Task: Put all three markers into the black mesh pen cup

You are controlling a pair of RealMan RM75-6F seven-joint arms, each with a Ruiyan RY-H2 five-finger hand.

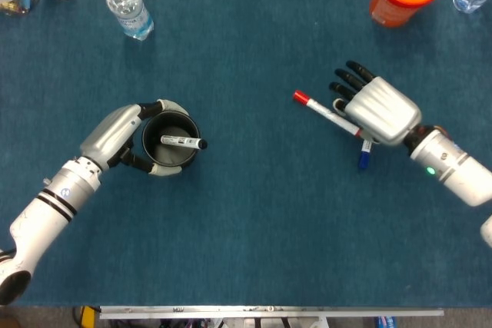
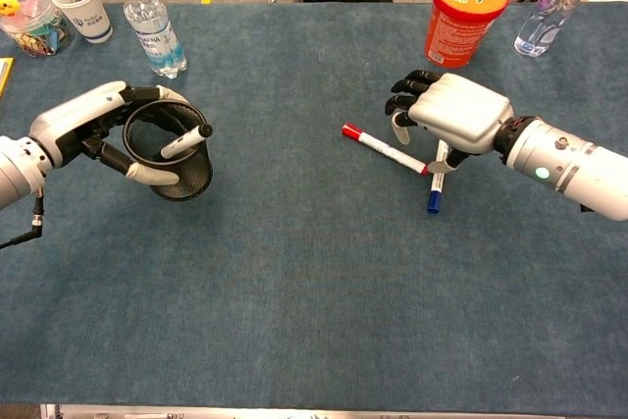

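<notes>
the right hand (image 2: 453, 123), fingers spread, is down at the capless end of the red pen (image 2: 385, 149) and should pinch its middle, while the left hand (image 2: 93, 125) is holding the cup (image 2: 179, 166).

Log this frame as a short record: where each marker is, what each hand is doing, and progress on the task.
markers in cup: one, the black-capped marker, leaning on the rim
markers on table: red marker and blue marker, crossed
left hand: holds the pen cup, tilted
right hand: over the crossed markers, fingers spread; contact unclear
other items: water bottle, orange tub
progress: one of three markers in, two left
</notes>
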